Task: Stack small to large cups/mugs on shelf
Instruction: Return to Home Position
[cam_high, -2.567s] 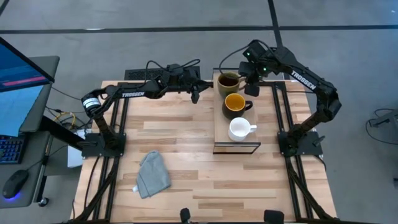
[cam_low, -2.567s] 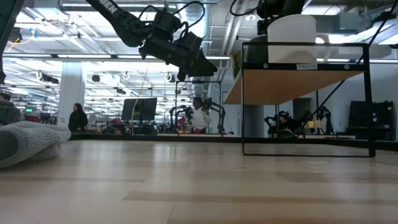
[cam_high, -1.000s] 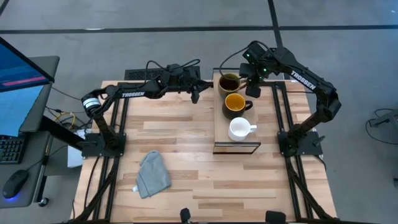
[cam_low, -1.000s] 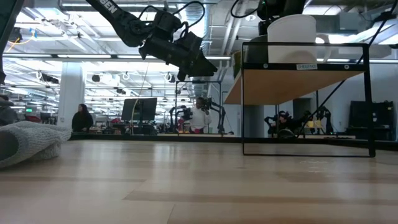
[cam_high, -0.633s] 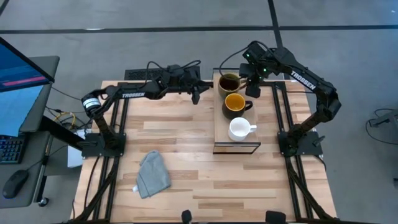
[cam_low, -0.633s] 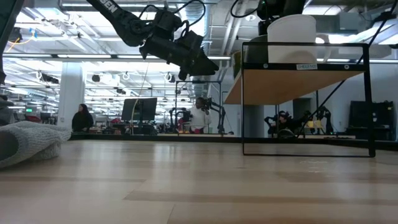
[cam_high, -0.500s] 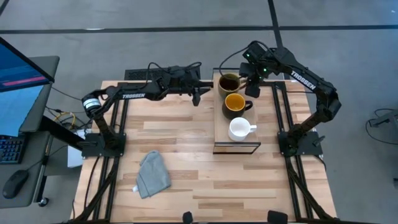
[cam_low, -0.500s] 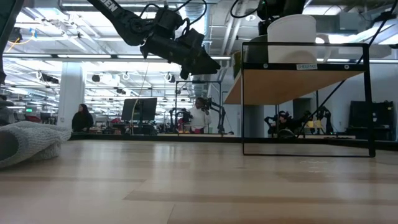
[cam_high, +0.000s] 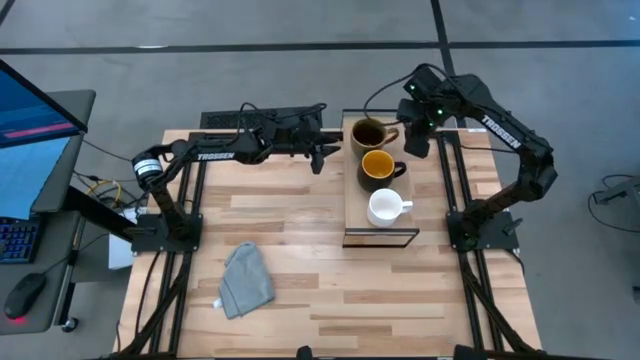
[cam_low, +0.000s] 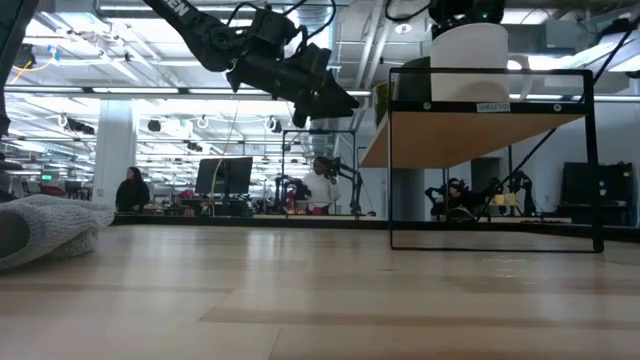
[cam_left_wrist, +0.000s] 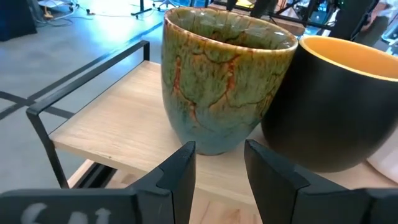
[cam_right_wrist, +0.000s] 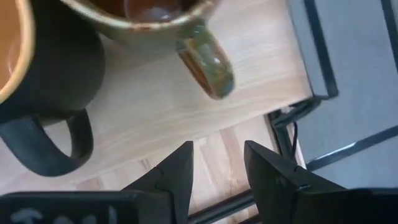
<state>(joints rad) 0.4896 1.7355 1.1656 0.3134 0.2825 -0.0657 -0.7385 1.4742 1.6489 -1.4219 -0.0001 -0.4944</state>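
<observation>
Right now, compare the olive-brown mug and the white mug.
The olive-brown mug is mottled, dark inside; the white mug is plain white. The olive-brown mug stands at the far end of the shelf, the white mug at the near end. Both stand upright, handles pointing roughly the same way.

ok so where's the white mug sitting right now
In the high view, right of centre, the white mug stands on the shelf, at the end nearest the picture's bottom edge, beside the dark mug.
</observation>
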